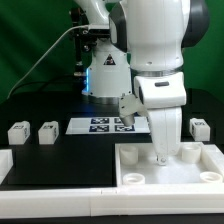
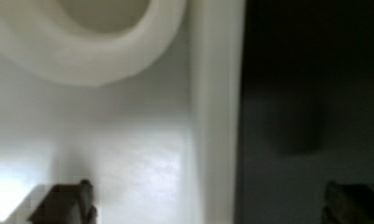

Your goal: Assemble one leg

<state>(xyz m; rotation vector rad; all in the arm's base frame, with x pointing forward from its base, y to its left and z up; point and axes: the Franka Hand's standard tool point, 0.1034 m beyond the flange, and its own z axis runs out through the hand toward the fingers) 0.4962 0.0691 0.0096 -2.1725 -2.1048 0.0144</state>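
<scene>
Leg [image 1: 200, 127] sits on the desk [image 1: 60, 152] just behind the tray [image 1: 140, 176], off to the exterior view's right of the hand [image 1: 165, 152]. Hand's low over the tray rim, fingers spread, nothing betw. them. A spare block [image 1: 47, 131] & its twin [image 1: 17, 131] lie well apart on the exterior view's left, so this leg's nearest, I'd say.

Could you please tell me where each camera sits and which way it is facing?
Exterior view: off the arm, facing it across the white tray, a leg and the marker board; shows the arm and gripper.
Wrist view: on the wrist, looking close down onto the tray's socket; shows both fingertips.
Shared: the tray and the gripper.
</scene>
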